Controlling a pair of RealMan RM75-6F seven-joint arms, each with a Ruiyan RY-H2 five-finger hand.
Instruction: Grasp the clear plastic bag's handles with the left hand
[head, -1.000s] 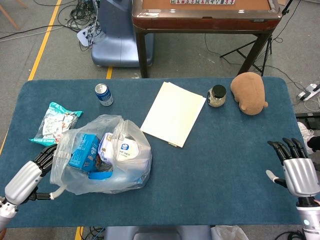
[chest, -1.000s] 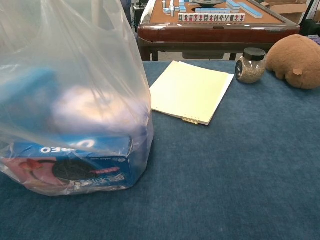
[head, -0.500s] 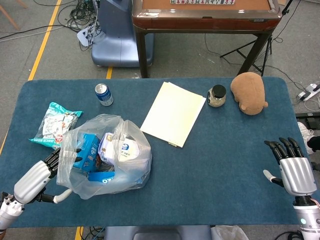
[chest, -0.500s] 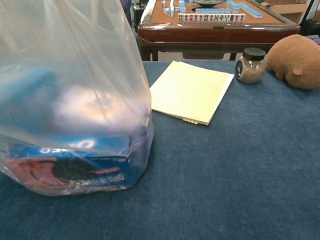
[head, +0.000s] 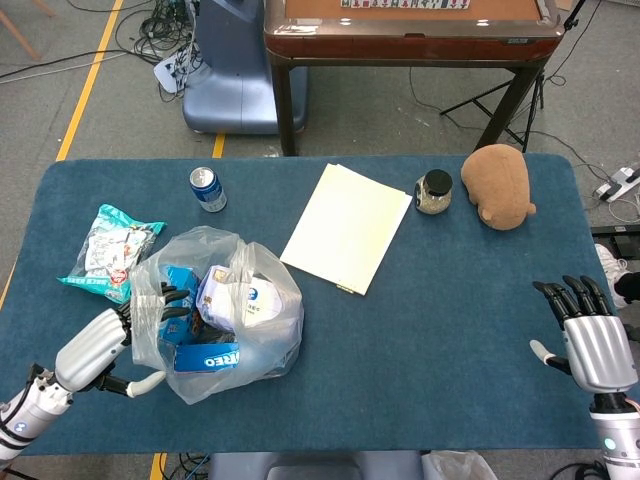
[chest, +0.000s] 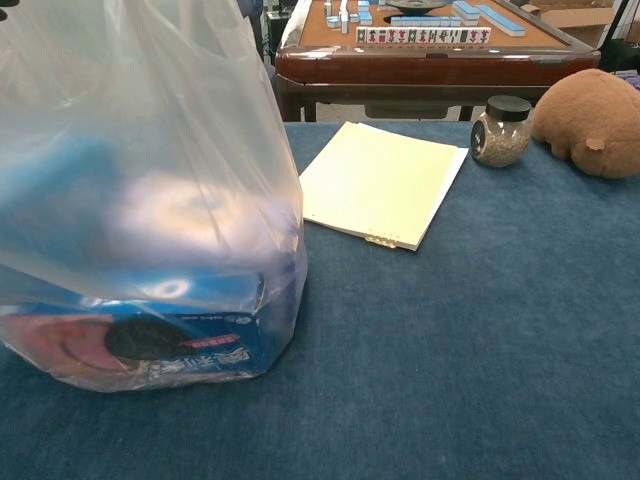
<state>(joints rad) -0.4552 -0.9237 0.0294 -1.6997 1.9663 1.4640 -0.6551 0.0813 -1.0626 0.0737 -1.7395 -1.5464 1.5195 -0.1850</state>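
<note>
The clear plastic bag (head: 240, 315) stands at the table's front left, holding a blue Oreo box (head: 206, 356) and other packets. In the chest view the bag (chest: 150, 190) fills the left half, with the Oreo box (chest: 150, 340) at its bottom. My left hand (head: 100, 345) is against the bag's left side; its dark fingers (head: 172, 297) reach in behind the plastic film and its thumb sticks out below, apart from them. I cannot make out the handles as separate loops. My right hand (head: 590, 340) hovers open at the front right, far from the bag.
A teal snack packet (head: 105, 250) lies left of the bag, with a soda can (head: 207, 188) behind it. A pale yellow paper pad (head: 347, 226), a small jar (head: 434, 192) and a brown plush toy (head: 498, 185) sit further back.
My left hand has moved right and forward, from beside the bag into its left side. The bag has bunched up toward the right. The right hand has barely shifted.
</note>
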